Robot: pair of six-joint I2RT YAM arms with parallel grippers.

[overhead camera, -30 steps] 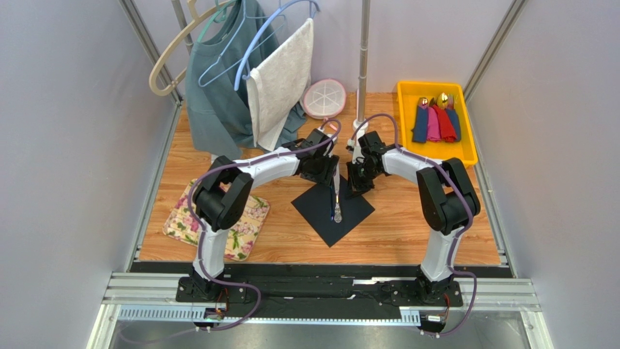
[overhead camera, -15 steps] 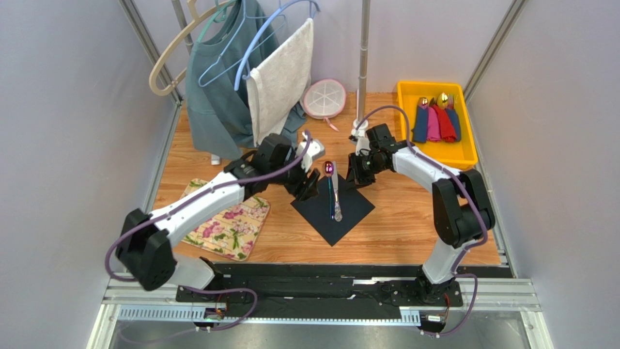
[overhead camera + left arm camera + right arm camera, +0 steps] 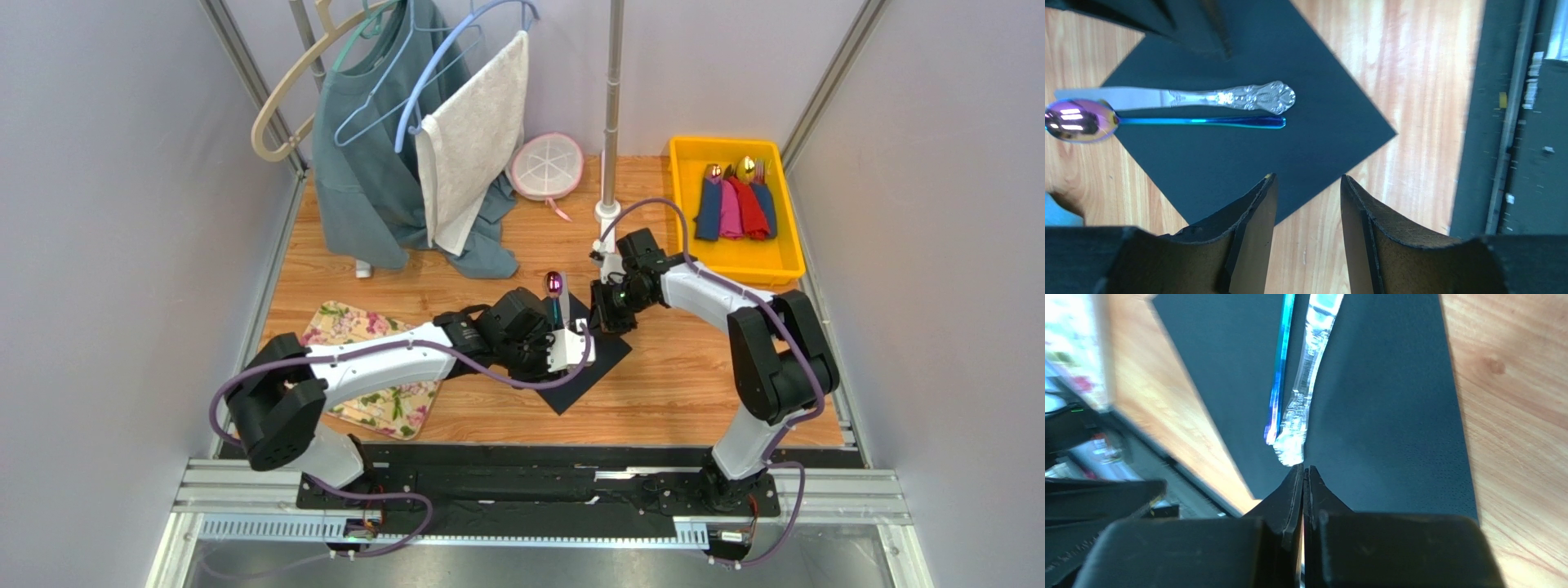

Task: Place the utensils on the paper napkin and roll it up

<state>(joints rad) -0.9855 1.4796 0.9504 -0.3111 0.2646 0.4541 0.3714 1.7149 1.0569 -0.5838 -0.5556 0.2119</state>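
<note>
Yellow tray holding rolled napkins (gold cutlery inside), left gripper released, right gripper clenched

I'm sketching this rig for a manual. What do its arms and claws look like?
The left arm and right arm have white tubular links joined by bulky black joints, with a purple cable looping along each. The left claw and right claw each have two dark, wedge-shaped fingers.

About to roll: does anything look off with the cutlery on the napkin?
Yes. The purple bowl of the spoon and the blade tip of the knife stick out past a corner of the black napkin onto the wooden table. Their handles lie on it, side by side.
</note>
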